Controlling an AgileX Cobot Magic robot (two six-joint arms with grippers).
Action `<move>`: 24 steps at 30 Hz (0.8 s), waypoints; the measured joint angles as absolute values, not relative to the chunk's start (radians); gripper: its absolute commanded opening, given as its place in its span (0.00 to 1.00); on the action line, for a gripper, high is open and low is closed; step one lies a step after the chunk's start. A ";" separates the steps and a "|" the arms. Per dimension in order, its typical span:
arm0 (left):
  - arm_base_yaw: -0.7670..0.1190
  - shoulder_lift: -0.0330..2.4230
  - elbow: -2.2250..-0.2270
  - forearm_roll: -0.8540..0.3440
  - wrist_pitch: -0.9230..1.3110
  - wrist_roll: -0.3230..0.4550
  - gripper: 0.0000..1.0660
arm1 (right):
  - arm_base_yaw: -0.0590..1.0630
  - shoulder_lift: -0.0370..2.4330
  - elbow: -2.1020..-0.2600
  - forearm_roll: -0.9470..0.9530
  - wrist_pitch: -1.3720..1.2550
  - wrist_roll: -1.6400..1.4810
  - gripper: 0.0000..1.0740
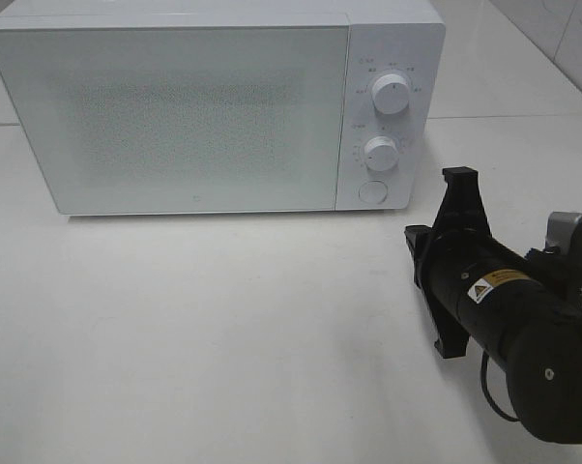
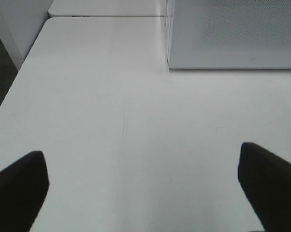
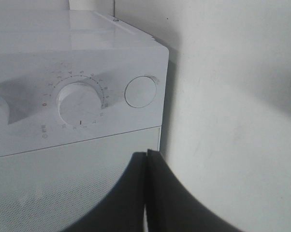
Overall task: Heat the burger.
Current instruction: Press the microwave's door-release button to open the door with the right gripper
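While the white counter (image 1: 223,348) is stretching under everything, a white microwave oven (image 1: 175,106) is standing at its far side with its frosted door (image 1: 175,126) closing off the inside. The burger is not showing in any view, and whether it is sitting behind that door cannot be told. The black right arm (image 1: 523,329) is pointing toward the oven's control panel (image 1: 388,58), and the right tool (image 3: 146,162) is pressing its fingers together on nothing. The left tool (image 2: 143,169) is hovering over the counter, spread wide and holding nothing. On the panel, an upper knob (image 1: 392,94) and a lower knob (image 1: 381,152) are sitting above a round button (image 1: 372,191).
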State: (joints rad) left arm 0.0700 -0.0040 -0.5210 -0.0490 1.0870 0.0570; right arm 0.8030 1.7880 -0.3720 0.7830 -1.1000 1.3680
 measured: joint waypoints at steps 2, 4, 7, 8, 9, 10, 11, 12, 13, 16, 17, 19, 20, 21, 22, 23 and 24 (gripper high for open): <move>0.070 -0.004 -0.521 -0.049 1.087 0.057 0.94 | 0.803 1.788 -0.373 0.784 -1.088 1.371 0.00; 0.070 -0.004 -0.521 -0.049 1.087 0.057 0.94 | 0.803 1.793 -0.388 0.800 -1.042 1.378 0.00; 0.070 -0.004 -0.521 -0.049 1.087 0.057 0.94 | 0.803 1.800 -0.399 0.802 -1.039 1.378 0.00; 0.070 -0.004 -0.521 -0.049 1.087 0.057 0.94 | 0.801 1.819 -0.423 0.803 -1.034 1.379 0.00; 0.070 -0.004 -0.521 -0.049 1.087 0.057 0.94 | 0.792 1.840 -0.443 0.803 -1.030 1.385 0.00; 0.070 -0.004 -0.521 -0.049 1.087 0.057 0.94 | 0.792 1.840 -0.443 0.803 -1.030 1.385 0.00; 0.070 -0.004 -0.521 -0.049 1.087 0.057 0.94 | 0.787 1.852 -0.454 0.802 -1.029 1.385 0.00; 0.070 -0.004 -0.521 -0.049 1.087 0.057 0.94 | 0.774 1.872 -0.471 0.802 -1.025 1.385 0.00; 0.070 -0.004 -0.521 -0.049 1.087 0.057 0.94 | 0.774 1.872 -0.471 0.802 -1.025 1.385 0.00; 0.070 -0.004 -0.521 -0.049 1.087 0.057 0.94 | 0.756 1.892 -0.499 0.801 -1.024 1.385 0.00; 0.070 -0.004 -0.521 -0.049 1.087 0.057 0.94 | 0.745 1.902 -0.519 0.799 -1.023 1.385 0.00; 0.070 -0.004 -0.521 -0.049 1.087 0.057 0.94 | 0.740 1.910 -0.530 0.798 -1.023 1.384 0.00; 0.070 -0.004 -0.521 -0.049 1.087 0.057 0.94 | 0.728 1.928 -0.552 0.791 -1.021 1.381 0.00; 0.070 -0.004 -0.521 -0.049 1.087 0.057 0.94 | 0.728 1.928 -0.552 0.791 -1.021 1.381 0.00; 0.070 -0.004 -0.521 -0.049 1.087 0.057 0.94 | 0.722 1.938 -0.566 0.788 -1.017 1.378 0.00; 0.070 -0.004 -0.521 -0.049 1.087 0.057 0.94 | 0.715 1.956 -0.594 0.781 -1.006 1.376 0.00; 0.070 -0.004 -0.521 -0.049 1.087 0.057 0.94 | 0.715 1.956 -0.594 0.781 -1.006 1.376 0.00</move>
State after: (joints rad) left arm 0.0700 -0.0040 -0.5210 -0.0490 1.0870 0.0570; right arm 0.7150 1.9560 -0.5940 0.7810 -1.0060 1.3760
